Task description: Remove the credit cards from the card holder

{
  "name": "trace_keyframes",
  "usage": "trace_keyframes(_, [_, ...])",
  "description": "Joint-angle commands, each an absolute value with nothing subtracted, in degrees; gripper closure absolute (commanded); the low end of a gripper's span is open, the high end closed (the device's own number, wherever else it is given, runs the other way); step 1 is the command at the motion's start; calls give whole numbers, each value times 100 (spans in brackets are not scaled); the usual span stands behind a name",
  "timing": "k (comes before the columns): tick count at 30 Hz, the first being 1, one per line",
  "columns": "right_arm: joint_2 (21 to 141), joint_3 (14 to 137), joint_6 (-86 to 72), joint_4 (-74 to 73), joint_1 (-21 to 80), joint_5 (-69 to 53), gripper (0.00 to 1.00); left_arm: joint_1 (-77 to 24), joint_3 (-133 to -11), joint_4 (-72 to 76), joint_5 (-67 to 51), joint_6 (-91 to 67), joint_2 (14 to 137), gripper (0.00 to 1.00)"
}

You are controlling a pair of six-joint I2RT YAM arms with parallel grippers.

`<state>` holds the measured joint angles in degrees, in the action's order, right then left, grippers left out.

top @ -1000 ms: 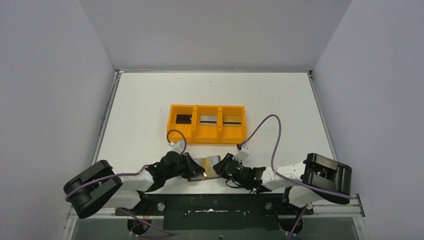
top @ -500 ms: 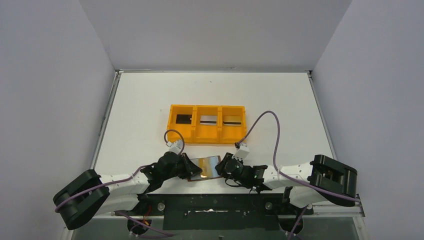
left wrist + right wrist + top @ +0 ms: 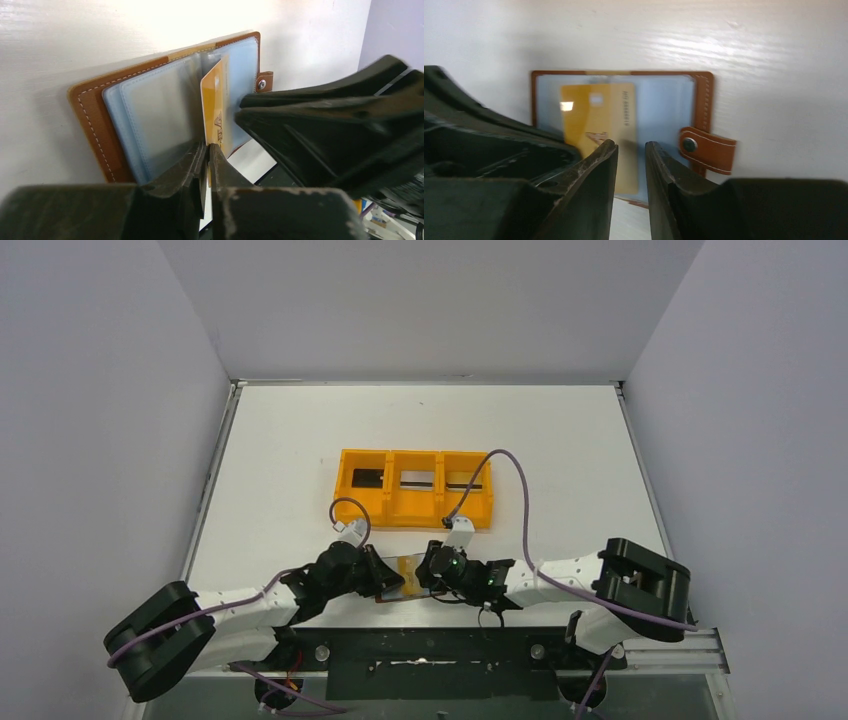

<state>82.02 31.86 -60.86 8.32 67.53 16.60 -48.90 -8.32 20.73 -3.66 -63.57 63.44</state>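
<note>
gold card stands in the open card holder

from above, the card holder (image 3: 402,575) lies at the table's (image 3: 300,440) near edge, mostly hidden between the left gripper (image 3: 384,579) and the right gripper (image 3: 427,573), with the orange tray (image 3: 415,512) beyond. the left wrist view shows the left fingers pressed together on a clear sleeve leaf carrying a gold card (image 3: 214,102). the right wrist view shows the right fingers slightly parted and empty, just before that card, beside the snap tab (image 3: 704,146).
</note>
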Motion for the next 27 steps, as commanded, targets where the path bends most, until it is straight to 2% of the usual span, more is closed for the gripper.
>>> trace_keyframes(1, [8605,3379,-6476,397,6730,1841,72,-4843,-991,1956,-367,-6109,6229,90])
trace_keyframes(7, [8728,3068,-6837,589,6736,1803,72,-4834,-1044,2564,-651,-6134,6556,76])
trace_keyframes(13, [8688,2810,-7026,826,6724,1776,74,-4839,-967,3352,-833,-6352,6977,74])
trace_keyframes(15, [8667,2783,-7047,818,6725,1788,74,-4834,-1003,3331,-816,-6354,7044,78])
trace_keyframes(19, [8603,2787,-7089,673,6724,1913,74,-4834,-1043,2820,-574,-6340,6885,91])
trace_keyframes(27, [8410,3042,-7030,-102,6719,2326,73,-4804,-1222,956,152,-6025,5661,97])
